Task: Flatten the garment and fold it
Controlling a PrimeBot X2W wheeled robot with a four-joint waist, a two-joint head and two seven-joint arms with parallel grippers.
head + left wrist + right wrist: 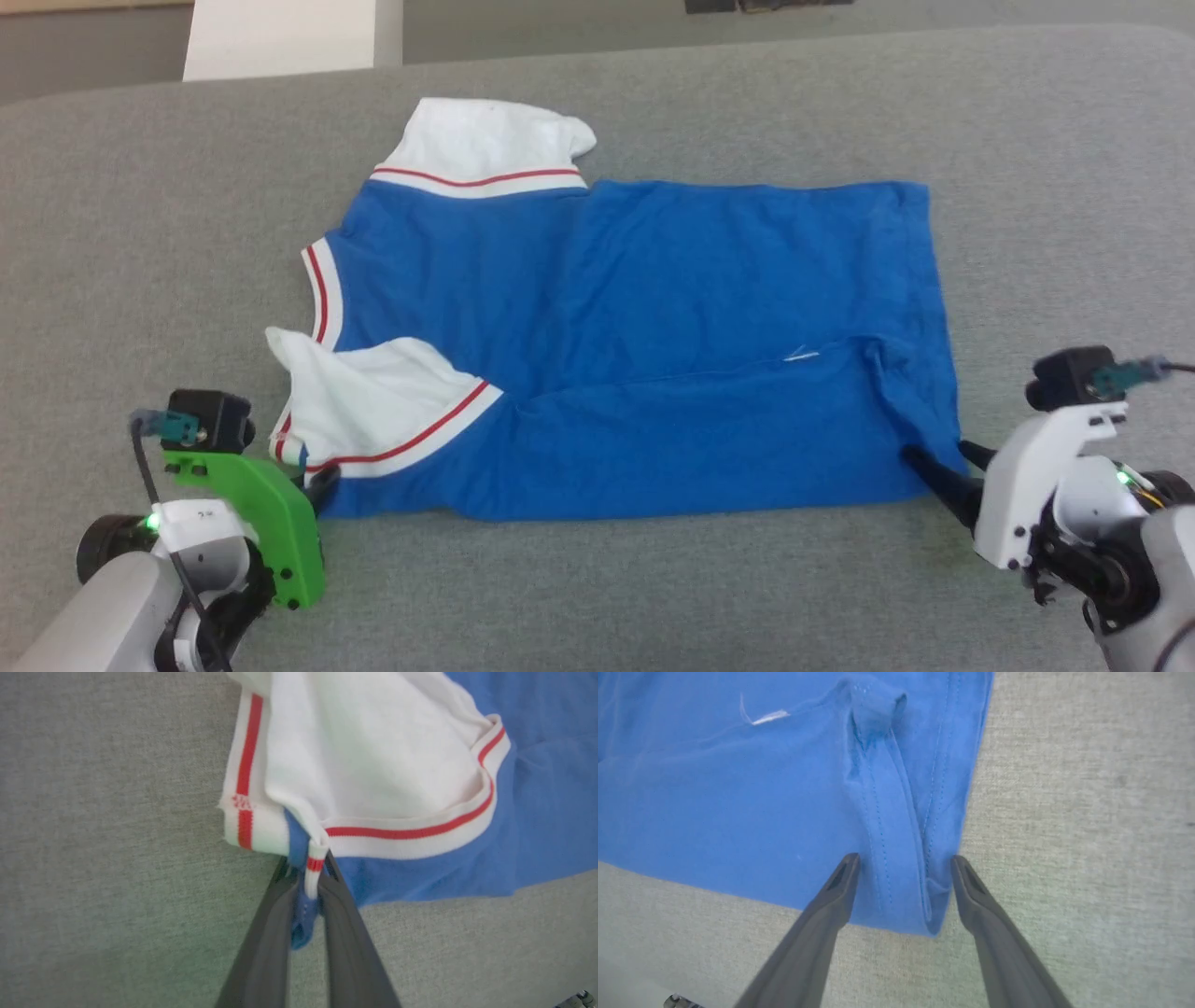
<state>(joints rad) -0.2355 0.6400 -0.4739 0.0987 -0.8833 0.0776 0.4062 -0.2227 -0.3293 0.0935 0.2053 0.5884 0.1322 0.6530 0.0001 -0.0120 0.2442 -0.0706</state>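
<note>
Counting 1 garment (653,308): blue, lying mid-way across the grey padded tabletop (121,233), laid sideways with collar trim (322,294) toward the left and hem toward the right. Near long edge doubled up over the body, leaving 1 crease line across the lower part. Spotting 1 small white tag (801,355) poking out along that crease.

Counting 2 white sleeves: far sleeve (485,140) spread at the top edge, near sleeve (373,392) rumpled at lower left. Each joined to the blue by white trim with 1 red stripe.

Counting 2 grippers, 2 dark fingers apiece.
- Left gripper (319,483): at the near-left corner, pinched almost closed, clamping a bunched bit of blue cloth plus red-striped trim between fingers (268,933).
- Right gripper (938,455): at the near-right corner, spread wide, gripping nothing. Fingers (822,914) straddling the doubled hem there; can't tell whether the tips touch the cloth.

Also 1 white block (280,37) beyond the table's far-left edge.
</note>
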